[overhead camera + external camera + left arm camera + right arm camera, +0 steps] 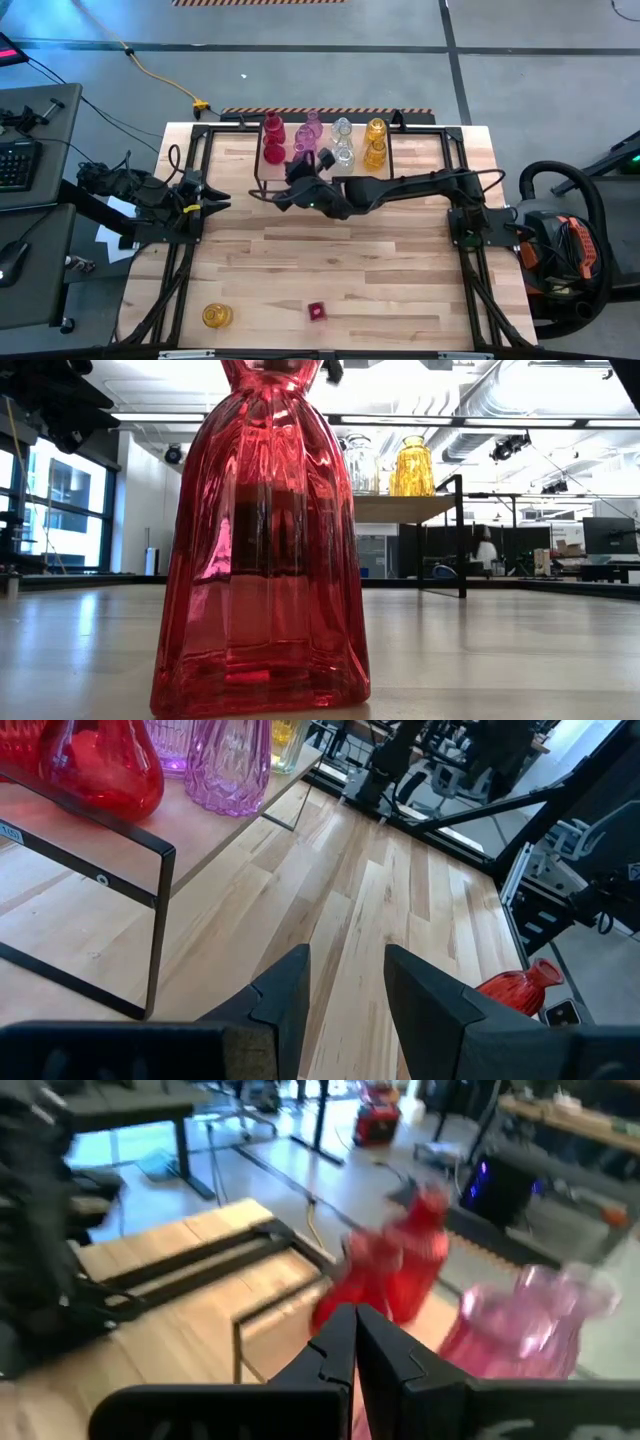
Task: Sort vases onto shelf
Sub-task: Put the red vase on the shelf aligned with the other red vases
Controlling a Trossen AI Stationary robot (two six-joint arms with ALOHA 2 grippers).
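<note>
By shelf [262, 172] front, right tool [354, 1342] pressed together, empty, left tool [347, 988] part-spread, empty.

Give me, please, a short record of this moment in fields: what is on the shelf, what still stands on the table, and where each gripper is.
shelf: red, pink, clear and yellow vases on top
table: yellow vase and small red vase near the front edge
right gripper: shut, holds nothing, by the shelf's left end
left gripper: open, empty, over the table at the left side
</note>
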